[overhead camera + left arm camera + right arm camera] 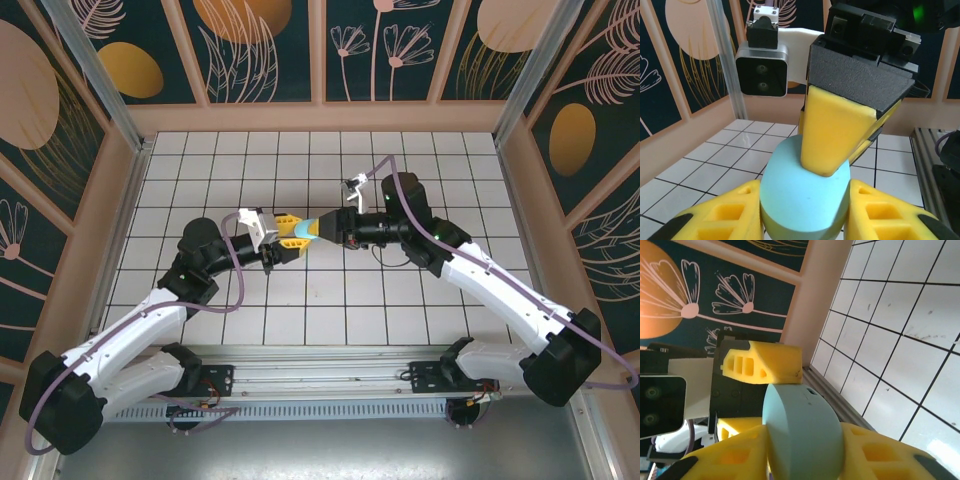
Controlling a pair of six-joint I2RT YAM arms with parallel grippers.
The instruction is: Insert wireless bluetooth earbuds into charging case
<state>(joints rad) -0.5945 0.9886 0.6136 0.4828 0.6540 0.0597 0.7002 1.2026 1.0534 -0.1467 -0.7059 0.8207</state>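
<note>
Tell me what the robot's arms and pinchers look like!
The left arm and right arm are white shells with chunky black joints, each trailing a thin purple cable. The left end effector and right end effector are black blocks with two yellow wedge-shaped fingers that have square hollows.

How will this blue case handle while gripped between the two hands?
Likely stiff: the charging case shows no dent where the left hand pinches it. Probably slippery, since its shell looks smooth and curved. Set down, its pebble form might rock.
</note>
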